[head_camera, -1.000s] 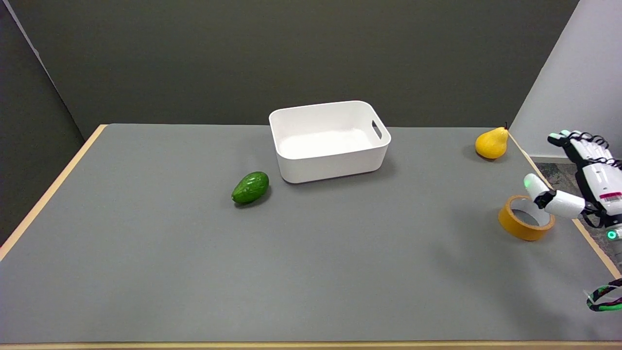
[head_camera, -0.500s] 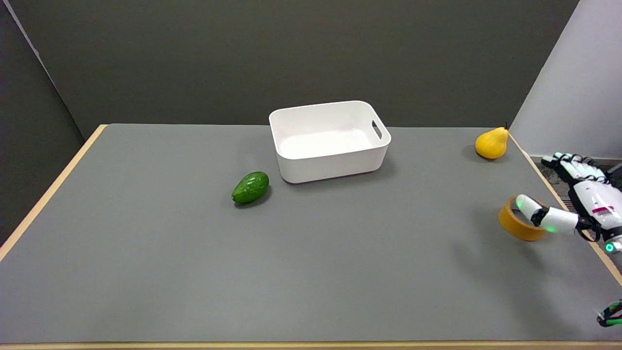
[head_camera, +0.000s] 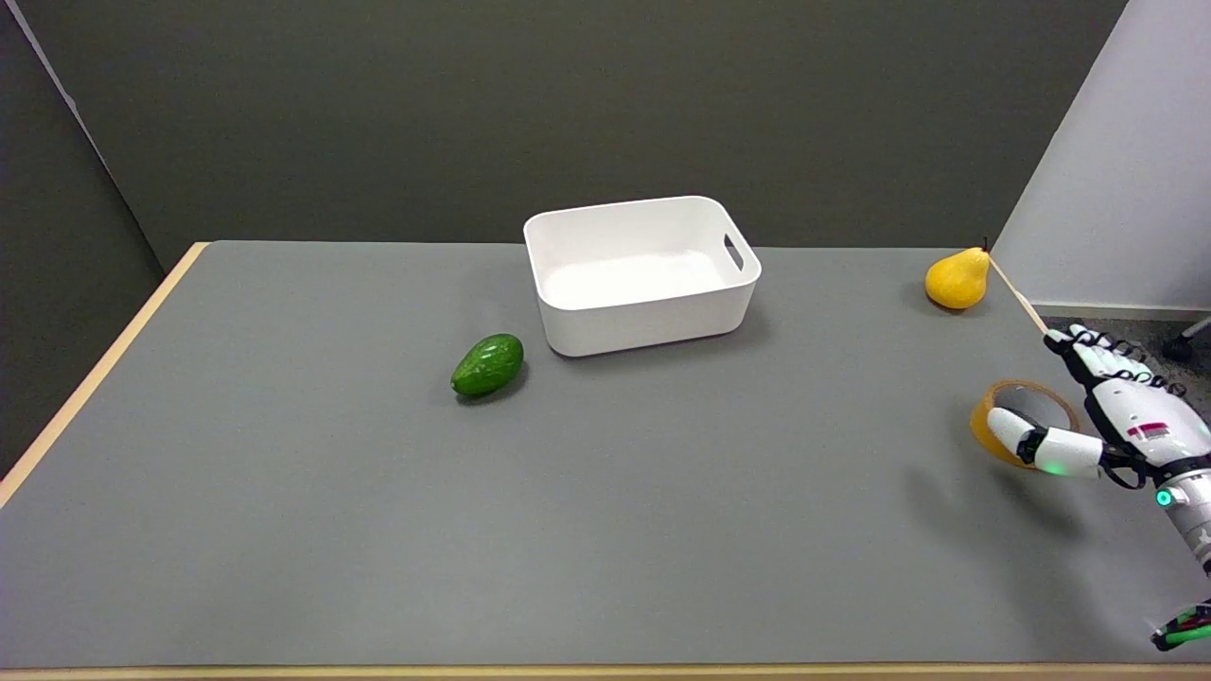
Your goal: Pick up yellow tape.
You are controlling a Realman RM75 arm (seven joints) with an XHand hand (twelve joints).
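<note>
Yellow tape (head_camera: 993, 416), a roll lying flat with its hollow core facing up, sits near the right edge of the grey table (head_camera: 284, 473), well in front of the yellow pear (head_camera: 957, 277) that stands at the far right corner. Over the roll's right side is the right hand (head_camera: 1107, 416), reaching in from the lower right; its thumb (head_camera: 1031, 443) lies across the near front of the roll, its white tip overlapping the yellow rim, while the other fingers (head_camera: 1088, 355) stretch out together past the roll's far right side, beyond the table's wooden edge strip. The thumb and the fingers are apart with the roll between them, and nothing is clasped (whether the thumb actually touches the tape or only hangs just above it cannot be told from this angle). A green light glows on the thumb and another at the wrist. A shadow of the hand falls on the table in front of the roll. Near the table's middle stands a white plastic bin (head_camera: 643, 326) with a handle slot in its right wall, and just to its front left lies a green avocado (head_camera: 487, 364), apart from the bin.
</note>
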